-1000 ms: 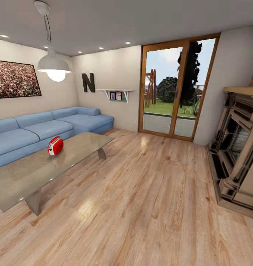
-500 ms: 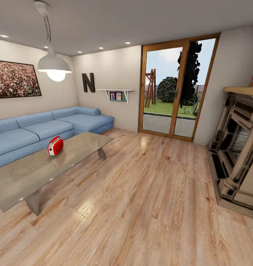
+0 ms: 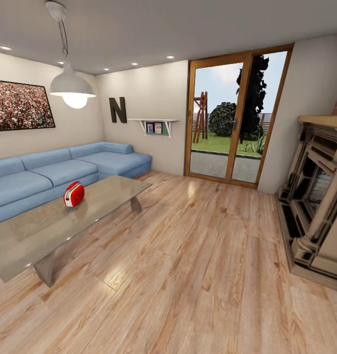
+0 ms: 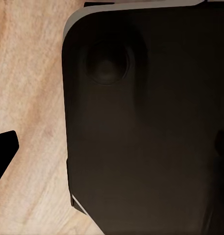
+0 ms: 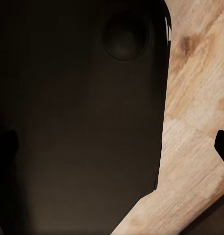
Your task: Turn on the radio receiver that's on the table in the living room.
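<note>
- Our view matches the earlier ones, so we judge the approach not yet begun.
- The radio [image 3: 73, 193] stands on the coffee table [image 3: 36, 236], far left, before the sofa [image 3: 50, 172].
- We cannot tell how our jaws stand.

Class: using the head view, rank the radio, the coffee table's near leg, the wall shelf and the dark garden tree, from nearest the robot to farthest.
1. Table's near leg: lower left, on the wood floor.
2. Radio receiver: left, on the table top, in front of the sofa.
3. Wall shelf: on the far wall, beside the glass door.
4. Dark tree: outside, beyond the door.
</note>
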